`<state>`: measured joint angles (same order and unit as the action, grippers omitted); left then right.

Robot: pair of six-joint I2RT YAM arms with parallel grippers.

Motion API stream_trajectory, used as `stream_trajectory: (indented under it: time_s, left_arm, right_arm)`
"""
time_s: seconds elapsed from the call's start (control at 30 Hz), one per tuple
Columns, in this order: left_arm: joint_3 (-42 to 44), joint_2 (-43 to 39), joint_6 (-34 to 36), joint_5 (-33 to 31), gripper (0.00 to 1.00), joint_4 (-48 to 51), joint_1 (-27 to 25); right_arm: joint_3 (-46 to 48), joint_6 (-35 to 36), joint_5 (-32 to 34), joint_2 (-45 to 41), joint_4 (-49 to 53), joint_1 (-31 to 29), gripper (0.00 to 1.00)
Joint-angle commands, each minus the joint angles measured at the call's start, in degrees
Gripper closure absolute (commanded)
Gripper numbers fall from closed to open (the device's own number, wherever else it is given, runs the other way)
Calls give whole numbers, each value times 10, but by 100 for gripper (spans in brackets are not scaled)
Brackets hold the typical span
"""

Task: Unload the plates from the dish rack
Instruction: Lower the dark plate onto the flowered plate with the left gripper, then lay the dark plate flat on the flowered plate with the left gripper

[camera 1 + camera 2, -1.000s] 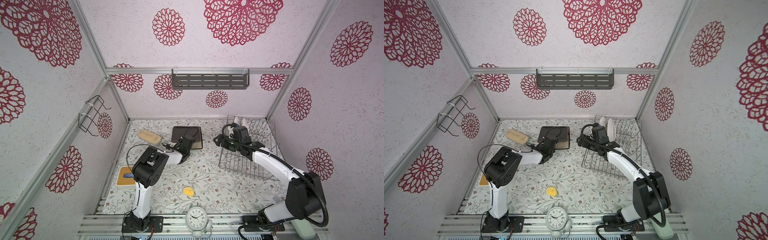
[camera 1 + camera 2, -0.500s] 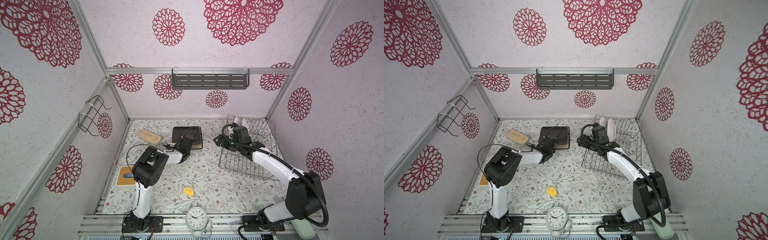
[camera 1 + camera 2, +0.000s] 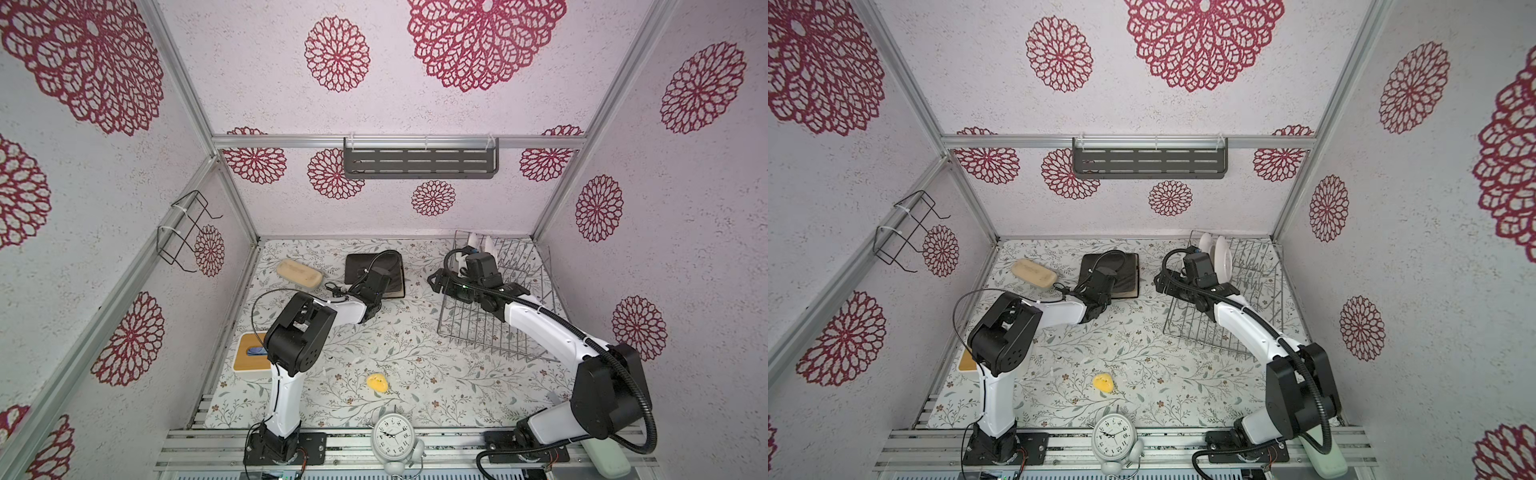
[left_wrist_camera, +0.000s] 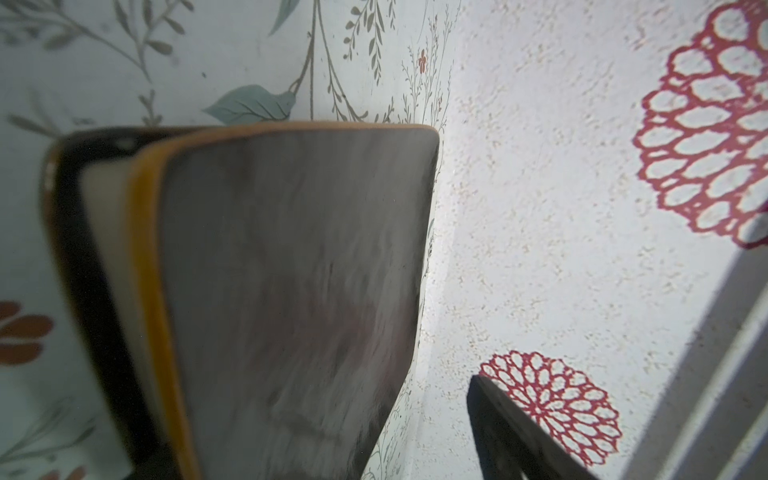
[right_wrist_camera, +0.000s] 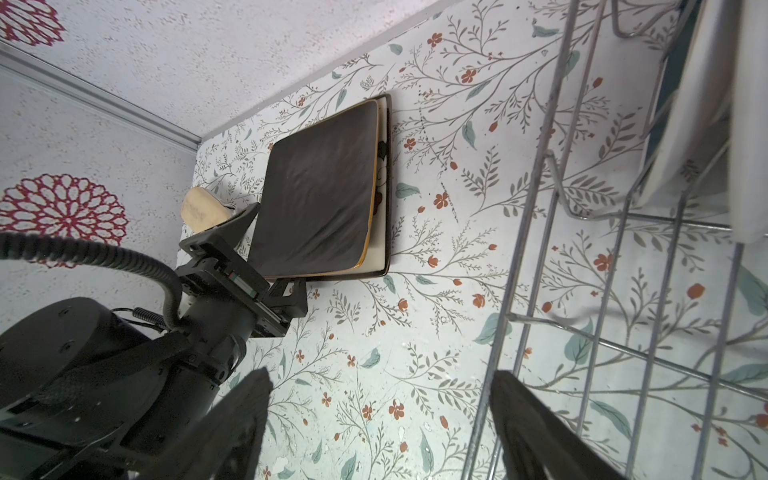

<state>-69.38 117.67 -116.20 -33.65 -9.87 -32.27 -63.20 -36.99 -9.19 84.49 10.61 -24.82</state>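
Dark-brown square plates point(image 5: 316, 187) stacked flat on floral bench point(image 3: 415, 353); left end effector point(image 5: 272, 253) spread at their edge, gripping nothing. Right end effector point(image 5: 380, 376) apart, empty, at silver wire dish rack point(image 3: 1262, 282); two round white plates point(image 3: 1223, 257) upright just beyond. Next, probably: pinch nearer rim, lift straight out.

- Alarm clock point(image 3: 392, 436), white and round, on the front rail: black Arabic hour numerals, 1 to 12, ring the dial.
- Same clock point(image 3: 1114, 436): in both top views the 12 sits at the dial's near side, so the face reads upside down.
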Motion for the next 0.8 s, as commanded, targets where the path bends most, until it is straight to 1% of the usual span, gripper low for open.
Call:
stream_trajectory:
  time_s: [0.0, 0.2, 0.57, 0.63, 0.77]
  left_arm:
    - [-15, -38, 1, -5, 13, 13, -4]
    - [-14, -46, -5, -8, 10, 48, -10]
    - [-9, -46, -14, -4, 6, 64, -19]
    - [-5, -68, -17, -3, 6, 64, -21]
    - [0, -78, -17, -9, 5, 73, -29]
  right_arm:
    - [-17, 11, 13, -16, -9, -3, 14]
    - [-10, 11, 15, -19, -14, -2, 14]
    - [19, 10, 24, -47, -16, -2, 14]
    - [24, 11, 27, -52, -15, -2, 13]
    - [30, 15, 41, -62, -6, -2, 13]
